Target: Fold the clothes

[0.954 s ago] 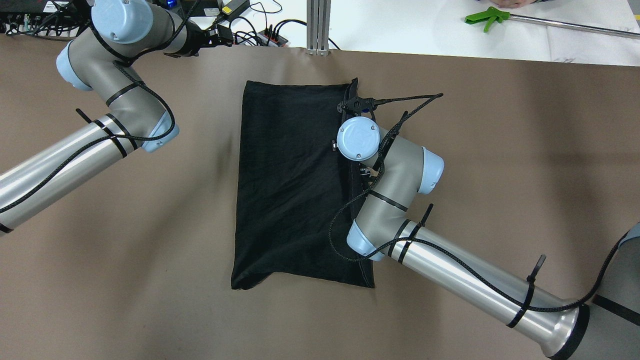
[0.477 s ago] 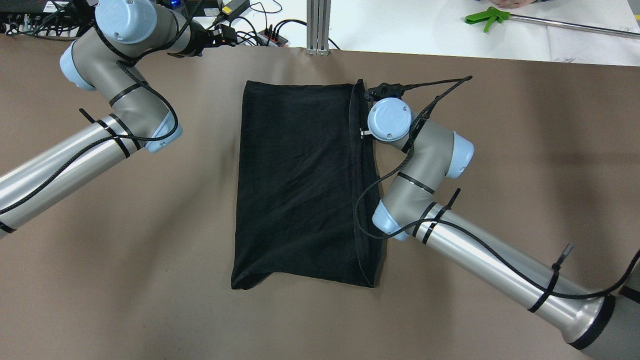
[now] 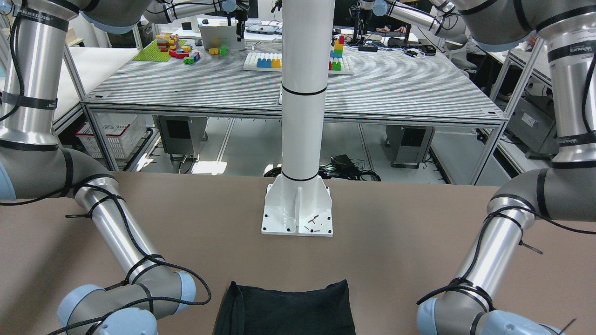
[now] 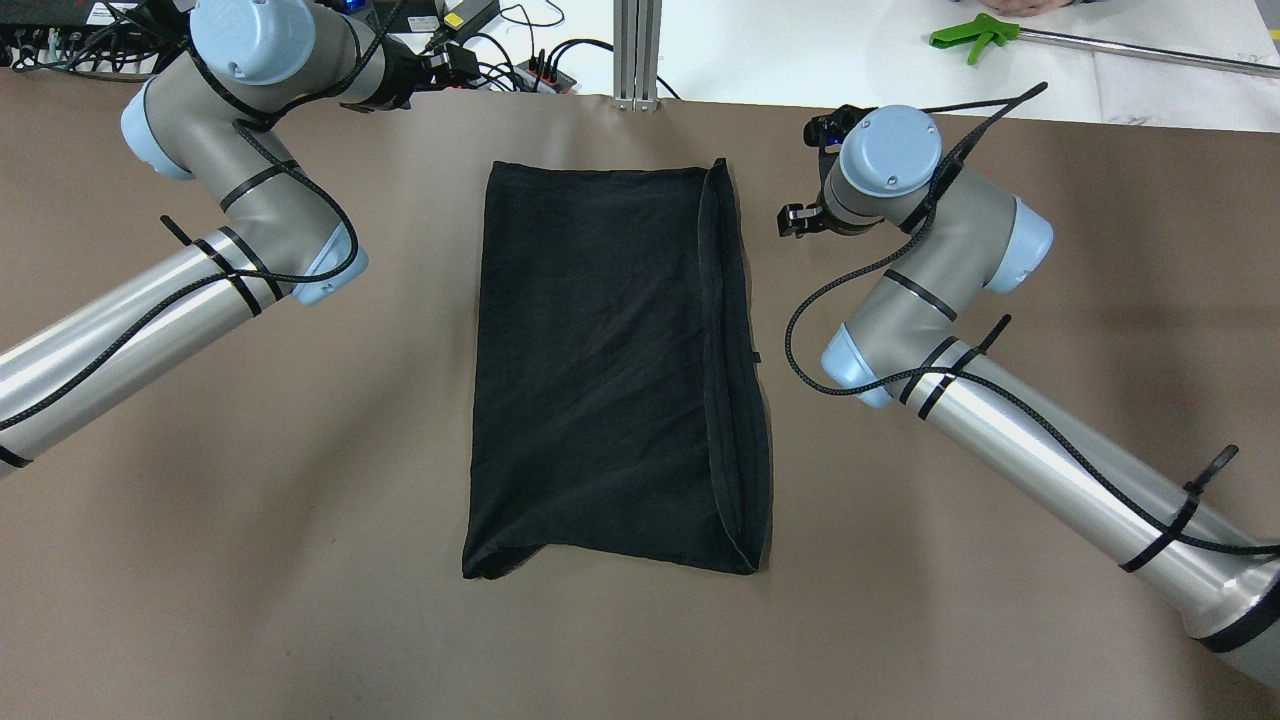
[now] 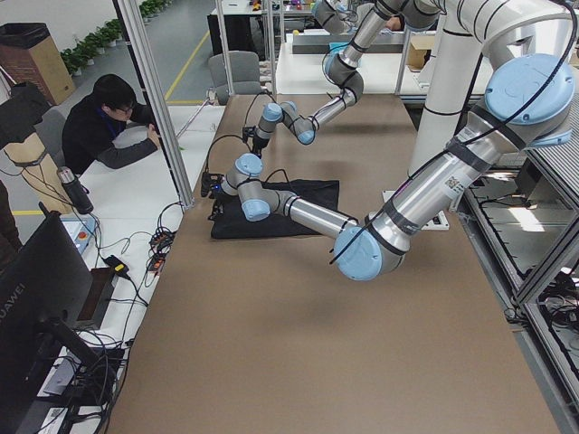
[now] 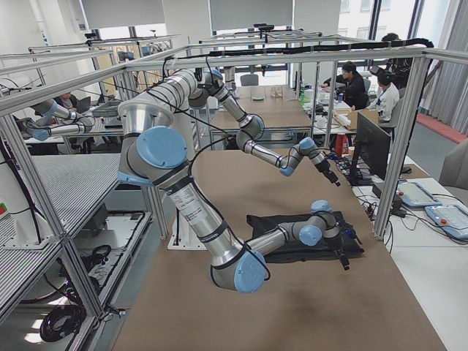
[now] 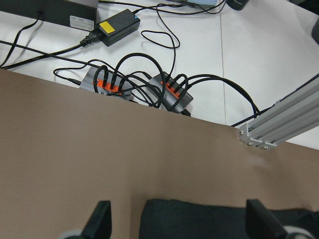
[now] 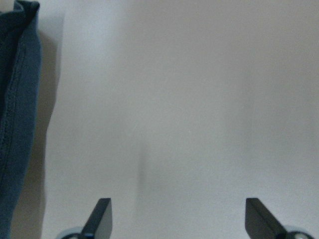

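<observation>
**Flat on the counter, clear of both released claws**

Shows the black garment (image 4: 610,370) as a long folded rectangle on the brown counter (image 4: 300,520). Sets its far hem just short of the aluminium post (image 4: 637,55) at the counter's far edge, with its length running from the post back toward the robot. Reveals a doubled, hemmed edge down the side on the robot's right of the post, and a puckered corner at the end farthest from the post, on the robot's left.

Places the right claw (image 8: 180,219) to the robot's right of the post, near the garment's far right corner but apart from it. Looks straight down on bare counter in the right wrist view, with the fingers (image 8: 102,219) spread wide and nothing between them. Catches only the stitched hem of the garment along that view's left border.

Puts the left claw (image 7: 182,221) to the robot's left of the post, raised over the counter's far edge. Has its fingers (image 7: 101,221) parted as well, gripping nothing. Frames the garment's far hem low between them in the left wrist view, lower down and untouched. Takes in the post at that view's right and the grey cable hubs (image 7: 134,87) beyond the counter's edge.
</observation>
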Controlling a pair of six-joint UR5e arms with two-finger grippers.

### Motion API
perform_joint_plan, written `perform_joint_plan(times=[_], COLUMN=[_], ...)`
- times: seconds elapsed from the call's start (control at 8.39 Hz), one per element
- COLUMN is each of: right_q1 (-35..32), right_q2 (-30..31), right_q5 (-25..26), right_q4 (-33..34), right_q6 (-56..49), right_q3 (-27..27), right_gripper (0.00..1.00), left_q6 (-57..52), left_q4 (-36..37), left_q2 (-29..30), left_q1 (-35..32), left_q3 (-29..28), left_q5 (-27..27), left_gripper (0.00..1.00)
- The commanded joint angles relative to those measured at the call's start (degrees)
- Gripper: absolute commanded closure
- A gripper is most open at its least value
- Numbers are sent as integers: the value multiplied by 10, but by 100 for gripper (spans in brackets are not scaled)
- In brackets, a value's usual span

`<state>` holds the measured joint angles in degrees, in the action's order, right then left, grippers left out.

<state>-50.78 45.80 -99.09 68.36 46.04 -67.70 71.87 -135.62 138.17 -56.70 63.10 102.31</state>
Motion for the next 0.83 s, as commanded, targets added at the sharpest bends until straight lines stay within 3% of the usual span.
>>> perform_joint_plan(times=[0.0, 0.24, 0.48, 0.72], right_q1=[14, 58, 73, 95], right_q2=[-39, -80, -125, -137], right_q5=[23, 113, 146, 200], right_q4=[0, -3, -16, -119], right_q6=[23, 25, 26, 26], right_q3=[3, 36, 89, 178], right_gripper=[6, 6, 6, 6], left_q6=[-1, -3, -7, -8], left_q4=[0, -1, -1, -1], left_q2=[0, 0, -1, -1], left_q1=[0, 0, 0, 0], left_q3=[0, 0, -2, -3], left_q5=[0, 1, 1, 0], left_gripper=[5, 5, 5, 5])
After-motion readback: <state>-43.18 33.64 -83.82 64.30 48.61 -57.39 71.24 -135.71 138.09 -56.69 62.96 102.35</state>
